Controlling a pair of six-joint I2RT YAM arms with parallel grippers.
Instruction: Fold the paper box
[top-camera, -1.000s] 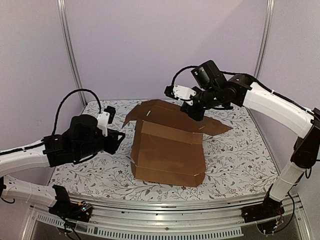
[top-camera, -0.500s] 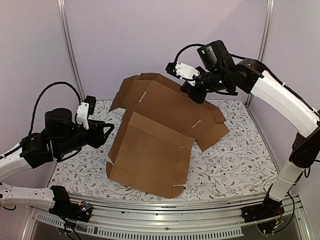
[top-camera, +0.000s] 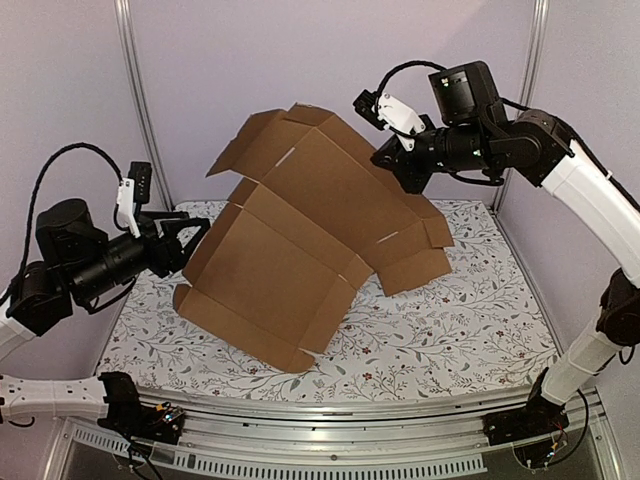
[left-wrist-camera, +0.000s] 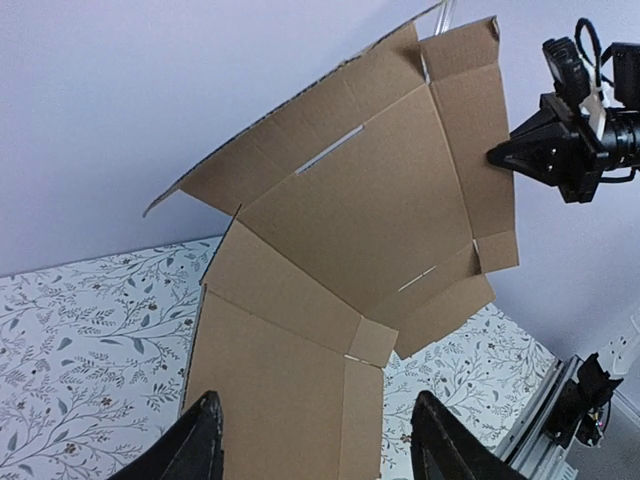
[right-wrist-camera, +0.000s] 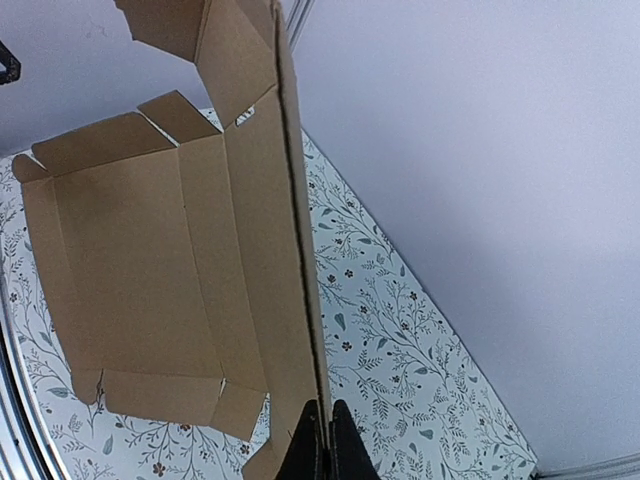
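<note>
The paper box (top-camera: 300, 230) is an unfolded brown cardboard sheet with flaps and creases, tilted steeply, its lower left edge resting on the table. My right gripper (top-camera: 402, 165) holds it high at the far right, shut on the sheet's thin edge (right-wrist-camera: 300, 300), with the fingertips (right-wrist-camera: 318, 415) pinching from both sides. My left gripper (top-camera: 196, 236) hovers by the sheet's left edge, open with nothing between its fingers. The left wrist view shows the paper box (left-wrist-camera: 350, 200) just ahead of the left gripper (left-wrist-camera: 317, 400).
A floral-patterned table (top-camera: 460, 320) lies under the sheet. Pale walls close the back and sides, with metal posts (top-camera: 137, 110) in the corners. A metal rail (top-camera: 330, 412) runs along the near edge.
My right gripper has lifted the box's far edge up and to the right, opening the sheet and tilting it steeply. My left arm has pulled back leftward and its jaws have widened.
</note>
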